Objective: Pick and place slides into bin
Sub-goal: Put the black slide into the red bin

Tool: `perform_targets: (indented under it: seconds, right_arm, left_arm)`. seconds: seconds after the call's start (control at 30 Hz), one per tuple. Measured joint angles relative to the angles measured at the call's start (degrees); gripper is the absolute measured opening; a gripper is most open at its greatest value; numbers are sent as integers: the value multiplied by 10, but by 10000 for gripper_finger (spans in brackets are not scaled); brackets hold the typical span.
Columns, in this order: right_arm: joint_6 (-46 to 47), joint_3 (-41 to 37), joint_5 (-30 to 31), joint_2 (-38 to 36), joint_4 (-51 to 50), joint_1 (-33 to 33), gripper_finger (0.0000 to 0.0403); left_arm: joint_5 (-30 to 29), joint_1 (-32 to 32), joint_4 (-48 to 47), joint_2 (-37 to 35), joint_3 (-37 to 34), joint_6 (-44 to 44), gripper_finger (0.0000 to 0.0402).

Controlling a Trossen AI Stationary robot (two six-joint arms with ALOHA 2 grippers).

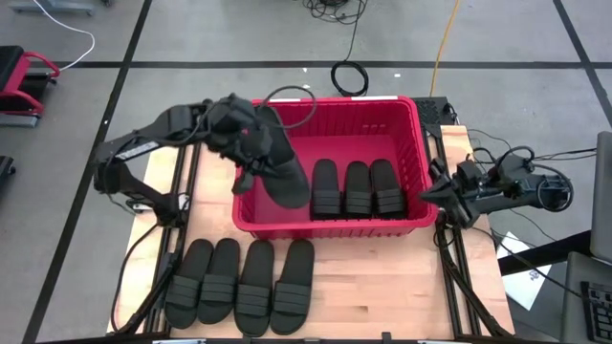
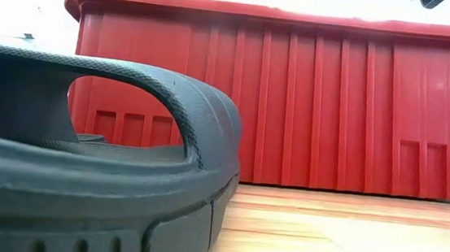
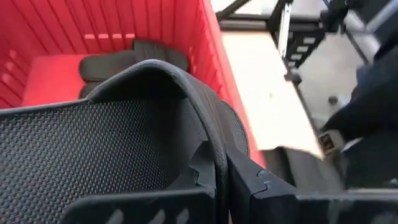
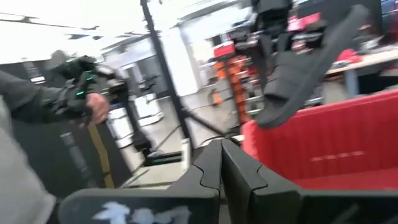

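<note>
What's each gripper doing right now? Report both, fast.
Left gripper: shut on a slide, held over the bin.
Right gripper: shut, empty, waiting beside the bin's right wall.

Left arm — reaches from its base at the bench's left edge, elbow bent, forearm running rightward and its wrist raised above the bench; left gripper (image 1: pixel 256 158) points downward, fingers (image 3: pixel 205 171) clamped together on a slide (image 1: pixel 285 172) that hangs tilted from them. Right arm — drawn back at the bench's right edge, forearm lying level toward the left; right gripper (image 1: pixel 442 191) has its fingers (image 4: pixel 208 165) pressed together, holding nothing.
</note>
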Motion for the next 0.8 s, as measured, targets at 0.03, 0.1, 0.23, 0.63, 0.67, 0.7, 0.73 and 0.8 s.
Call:
perform_targets:
  seconds: [0.03,0.1,0.23,0.63,0.67,0.7,0.73,0.8]
  right_arm:
    - [-2,0,20,0,0,0,0]
    - [-5,0,64,0,0,0,0]
    - [-18,0,134,0,1,0,0]
    - [-42,0,183,0,1,0,0]
    - [-41,0,183,0,1,0,0]
    - [-41,0,183,0,1,0,0]
    - [-41,0,183,0,1,0,0]
    - [-41,0,183,0,1,0,0]
  left_arm:
    - [12,18,-12,6,4,31,4]
    - [24,49,-47,20,5,90,4]
    - [25,99,-91,62,5,204,3]
    - [58,102,-127,199,5,335,2]
    - [71,99,-127,204,5,339,2]
    - [80,96,-129,208,5,346,2]
    - [84,93,-133,212,5,352,1]
    - [92,86,-143,224,5,354,1]
